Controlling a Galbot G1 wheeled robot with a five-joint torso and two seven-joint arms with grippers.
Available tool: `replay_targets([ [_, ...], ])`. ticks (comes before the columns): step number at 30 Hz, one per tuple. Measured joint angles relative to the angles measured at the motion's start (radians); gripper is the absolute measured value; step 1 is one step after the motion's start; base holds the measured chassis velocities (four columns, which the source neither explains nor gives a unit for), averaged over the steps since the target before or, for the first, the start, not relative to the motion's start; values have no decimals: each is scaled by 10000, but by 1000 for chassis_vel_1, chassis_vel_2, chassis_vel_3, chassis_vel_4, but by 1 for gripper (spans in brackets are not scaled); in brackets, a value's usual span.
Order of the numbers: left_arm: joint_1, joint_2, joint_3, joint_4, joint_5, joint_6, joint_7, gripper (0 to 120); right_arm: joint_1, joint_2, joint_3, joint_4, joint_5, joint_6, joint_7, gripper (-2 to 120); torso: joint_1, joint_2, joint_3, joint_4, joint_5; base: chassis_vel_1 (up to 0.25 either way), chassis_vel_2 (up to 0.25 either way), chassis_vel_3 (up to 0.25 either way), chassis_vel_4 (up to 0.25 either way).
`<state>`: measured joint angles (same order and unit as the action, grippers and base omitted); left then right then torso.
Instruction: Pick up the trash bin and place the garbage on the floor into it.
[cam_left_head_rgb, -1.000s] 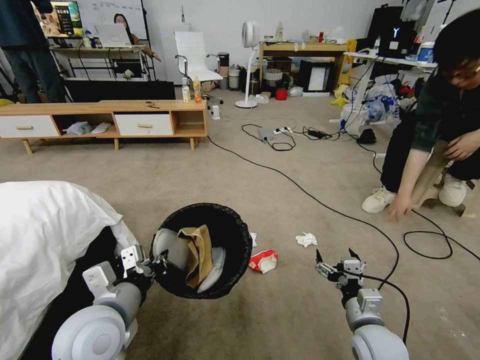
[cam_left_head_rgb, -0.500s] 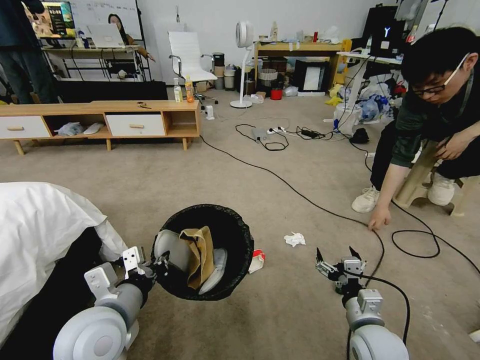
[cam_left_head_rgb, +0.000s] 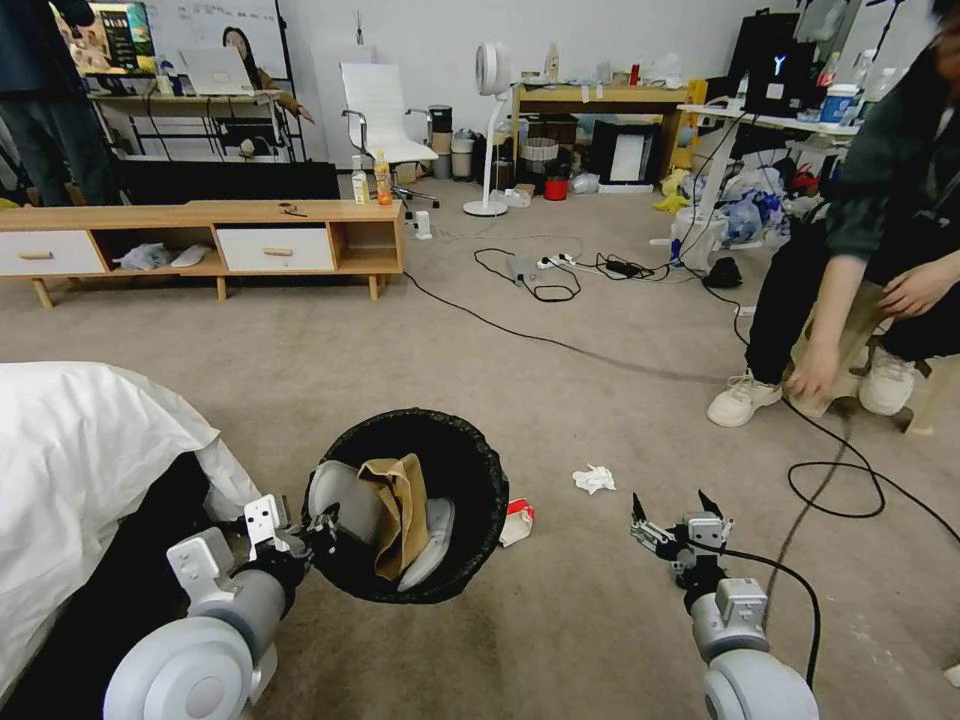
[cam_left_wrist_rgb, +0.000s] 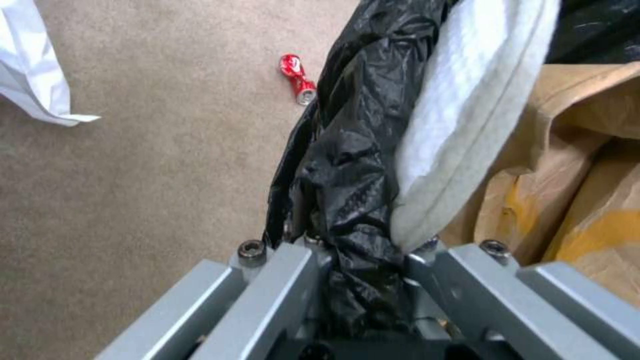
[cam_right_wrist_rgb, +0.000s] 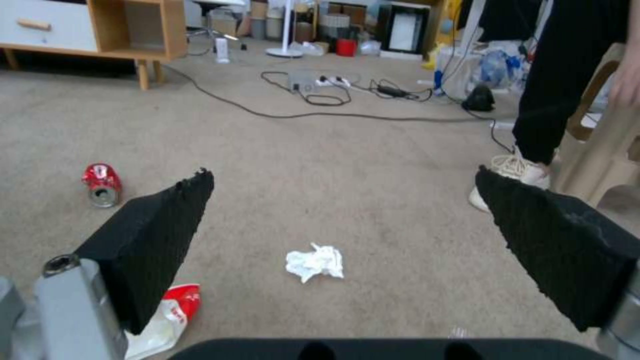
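Trash bin (cam_left_head_rgb: 415, 505) first: we hold it up off the floor (cam_left_head_rgb: 560, 330) with our left gripper (cam_left_head_rgb: 300, 525), low on our left side. The two fingers of that gripper are pinched tight on the bin's rim, with the black bag liner (cam_left_wrist_rgb: 347, 165) squeezed between them, as the left wrist view shows. We think we grip the rim because it is the thin part that fits between the fingers, and it keeps the mouth of the bin open and facing up. Inside the bin we see a brown paper scrap (cam_left_head_rgb: 398, 510) and some white stuff next to it. Our right gripper (cam_left_head_rgb: 672, 522) hangs low over the carpet on our right side, with its fingers spread wide and nothing in them. We think it is open like that so it can close around a piece of litter. A crumpled tissue (cam_right_wrist_rgb: 315, 261) lies on the carpet just ahead of it, between the two open fingers in the right wrist view. A red-and-white noodle cup (cam_left_head_rgb: 516, 520) lies on the carpet right next to the bin, partly hidden by it. A crushed red can (cam_right_wrist_rgb: 101, 184) lies farther off on the carpet. So some garbage is in, and some is not yet picked up.
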<state>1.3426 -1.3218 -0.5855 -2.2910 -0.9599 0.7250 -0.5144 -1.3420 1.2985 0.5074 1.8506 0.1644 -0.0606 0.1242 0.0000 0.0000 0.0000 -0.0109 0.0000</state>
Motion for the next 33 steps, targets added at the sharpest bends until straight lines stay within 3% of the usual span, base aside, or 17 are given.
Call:
replay_targets([
  [19, -6, 6, -46, 0, -8, -5, 0, 5, 24, 31, -10, 14, -12, -78, 11, 100, 0, 0, 0, 1, -1, 0, 0, 0, 0],
  [33, 1, -1, -49, 0, -30, -5, 6, 5, 29, 47, 7, -33, -58, 87, -5, 100, 0, 0, 0, -3, 1, -106, -100, 112, 90],
])
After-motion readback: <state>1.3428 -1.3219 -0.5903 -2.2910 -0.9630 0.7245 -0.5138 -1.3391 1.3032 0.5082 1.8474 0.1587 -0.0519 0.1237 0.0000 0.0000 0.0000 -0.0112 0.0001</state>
